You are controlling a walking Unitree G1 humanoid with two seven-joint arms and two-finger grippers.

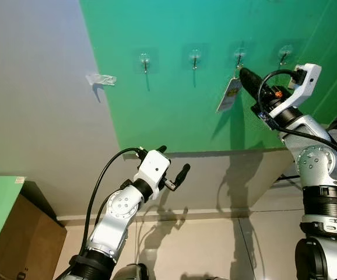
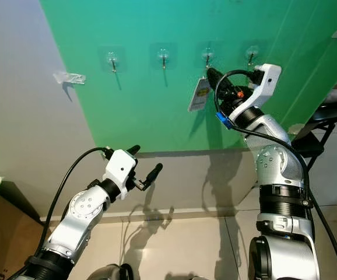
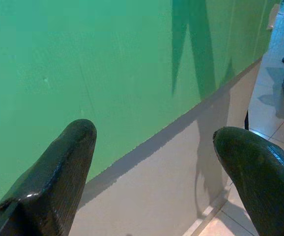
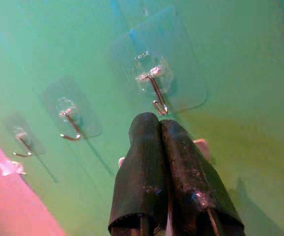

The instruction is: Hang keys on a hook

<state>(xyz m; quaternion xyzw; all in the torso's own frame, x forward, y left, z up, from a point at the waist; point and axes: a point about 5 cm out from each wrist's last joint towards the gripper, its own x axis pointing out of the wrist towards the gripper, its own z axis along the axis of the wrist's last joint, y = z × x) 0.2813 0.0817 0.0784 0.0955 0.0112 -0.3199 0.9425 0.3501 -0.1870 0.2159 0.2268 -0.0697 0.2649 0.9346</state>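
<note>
Four hooks [image 1: 195, 57] on green wall [image 1: 168, 111], seemingly tiled floor [image 1: 215, 245].

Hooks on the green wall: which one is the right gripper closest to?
The third hook from the robot's left. The right gripper, shut on the key tag, sits just below it.

You get bright, even indoor light; the arms throw soft double shadows on the green wall [image 1: 174, 116] and beige wall below. Head views stay sharp; near fingers [image 4: 147, 172] blur slightly.
</note>
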